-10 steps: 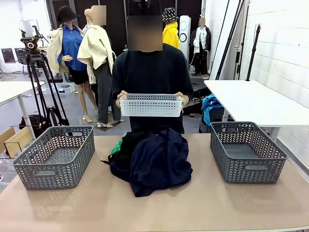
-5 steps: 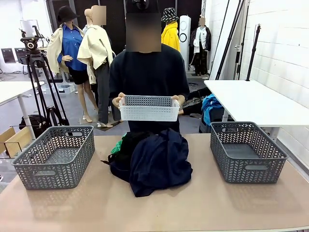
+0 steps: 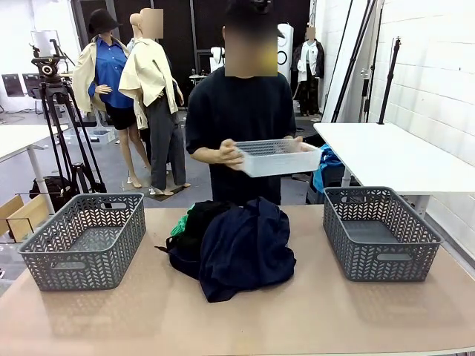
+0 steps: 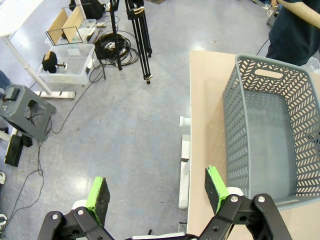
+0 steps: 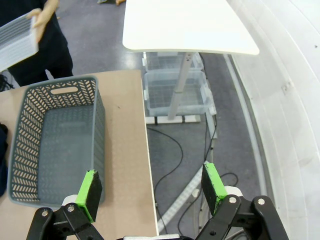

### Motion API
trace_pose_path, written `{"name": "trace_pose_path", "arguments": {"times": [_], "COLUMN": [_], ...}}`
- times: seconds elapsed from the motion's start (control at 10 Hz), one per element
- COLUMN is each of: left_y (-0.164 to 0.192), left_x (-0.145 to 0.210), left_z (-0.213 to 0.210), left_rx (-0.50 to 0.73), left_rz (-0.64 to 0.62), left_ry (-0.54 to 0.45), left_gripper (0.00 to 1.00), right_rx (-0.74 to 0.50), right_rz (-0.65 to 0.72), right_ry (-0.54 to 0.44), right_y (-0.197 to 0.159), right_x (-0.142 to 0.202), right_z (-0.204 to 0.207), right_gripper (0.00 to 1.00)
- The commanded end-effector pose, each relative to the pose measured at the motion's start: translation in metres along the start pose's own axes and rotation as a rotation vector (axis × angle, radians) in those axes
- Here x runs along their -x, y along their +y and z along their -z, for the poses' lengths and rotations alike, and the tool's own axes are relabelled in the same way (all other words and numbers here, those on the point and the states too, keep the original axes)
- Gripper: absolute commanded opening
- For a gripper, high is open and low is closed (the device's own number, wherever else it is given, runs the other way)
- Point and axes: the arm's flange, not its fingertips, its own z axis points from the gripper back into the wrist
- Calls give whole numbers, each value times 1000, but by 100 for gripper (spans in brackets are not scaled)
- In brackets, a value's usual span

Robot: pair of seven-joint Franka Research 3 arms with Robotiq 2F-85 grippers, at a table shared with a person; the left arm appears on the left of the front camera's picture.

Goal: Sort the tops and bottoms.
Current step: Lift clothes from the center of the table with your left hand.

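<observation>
A: Seeing the white tray (image 3: 278, 157) swung toward the robot's right in the person's hands (image 3: 231, 154), body turned with it; a second ago held square at the chest, facing the tabletop (image 3: 223, 322). No other change.
B: Step?
A: Looks like pre-start, no sorting done yet: pile of tops and bottoms (image 3: 236, 248) heaped mid-tabletop, between the left grey basket (image 3: 70, 263) and the right grey basket (image 3: 380, 261), apart from both. Navy on top and in front, black behind, a bit of bright green (image 3: 180, 222) poking out at the far left edge. Nothing in either basket.
B: Jaws?
A: Seeing the left jaws wide, holding nothing, green pads (image 4: 97, 200) straddling the tabletop edge beside the left basket. Same for the right jaws: wide, nothing between, straddling the tabletop's outer edge by the right basket.
B: Next?
A: Probably wait for the tray to clear, then bring one arm in over the pile. Calls for pinching only the top navy layer and lifting high enough to peel it off the rest. Can't tell top from bottom while bunched; needs a lift to read the shape before choosing a basket.
</observation>
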Motion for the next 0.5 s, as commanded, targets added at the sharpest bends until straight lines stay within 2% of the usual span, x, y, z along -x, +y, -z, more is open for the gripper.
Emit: {"name": "trace_pose_path", "arguments": {"times": [0.0,0.4], "left_y": [3,3], "left_x": [1,1], "left_z": [0,0], "left_rx": [-3,-3], "left_rz": [-1,-1], "left_ry": [1,1], "left_gripper": [100,100], "right_rx": [-3,-3], "right_rz": [2,2], "right_ry": [0,0], "right_y": [-1,-1], "right_x": [0,0], "right_z": [1,1], "right_gripper": [100,100]}}
